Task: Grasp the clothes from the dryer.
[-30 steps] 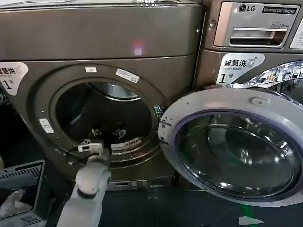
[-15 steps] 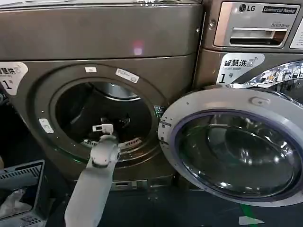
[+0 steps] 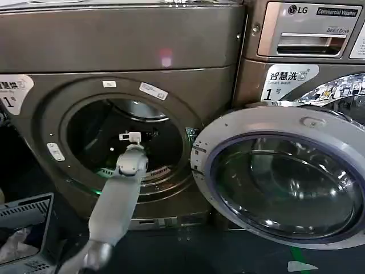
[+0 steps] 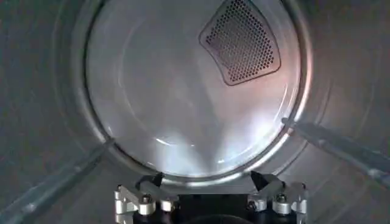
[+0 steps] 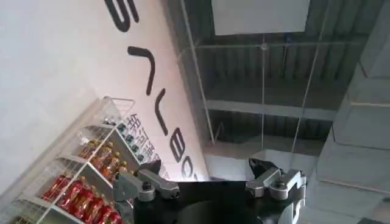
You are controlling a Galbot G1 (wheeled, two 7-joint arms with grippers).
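Observation:
The bronze-brown dryer (image 3: 125,45) stands with its silver-rimmed glass door (image 3: 285,177) swung open to the right. My left arm reaches through the round porthole, and the left gripper (image 3: 132,137) is inside the dark drum. From the left wrist, the left gripper (image 4: 208,178) is open with nothing between its fingers, facing the shiny rear wall of the drum (image 4: 183,91). No clothes are in view inside the drum. My right gripper (image 5: 204,164) is open, empty and pointing up at a ceiling.
A perforated vent (image 4: 241,39) sits high on the drum's rear wall, and baffles (image 4: 341,149) run along its sides. An LG machine (image 3: 302,34) stands to the right, behind the open door. A grey crate (image 3: 25,228) sits on the floor at lower left.
My left arm has pushed deeper into the drum. The door and the machines have not moved.

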